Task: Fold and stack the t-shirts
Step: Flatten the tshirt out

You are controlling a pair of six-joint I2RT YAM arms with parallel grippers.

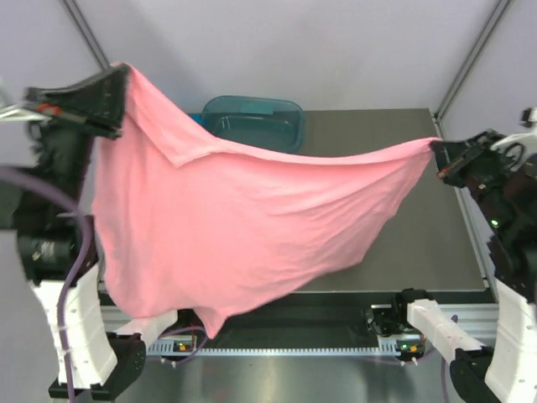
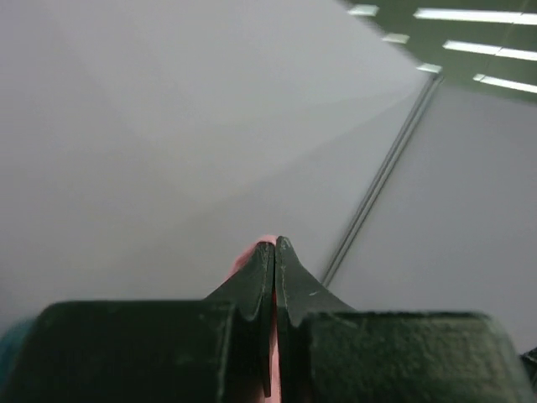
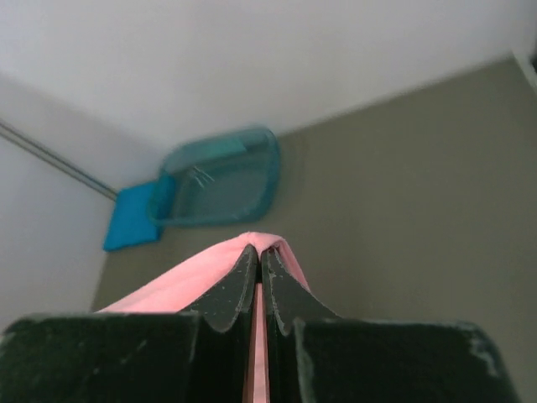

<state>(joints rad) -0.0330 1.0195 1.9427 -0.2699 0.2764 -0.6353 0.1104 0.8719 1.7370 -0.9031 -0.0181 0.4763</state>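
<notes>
Grey tabletop (image 1: pixel 411 243) lies beneath the salmon-pink t-shirt (image 1: pixel 252 227), which is stretched aloft across mid-frame. Left gripper (image 1: pixel 120 88), upper left, and right gripper (image 1: pixel 436 154), right edge, each pinch a corner. Teal-blue t-shirt (image 3: pixel 130 228) lies beside the tub (image 1: pixel 252 122), top centre.

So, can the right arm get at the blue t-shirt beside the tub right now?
Probably not. The right gripper is shut on the pink t-shirt, stretched in the air with the left gripper, and the tub seems to lie between it and the blue t-shirt.
</notes>
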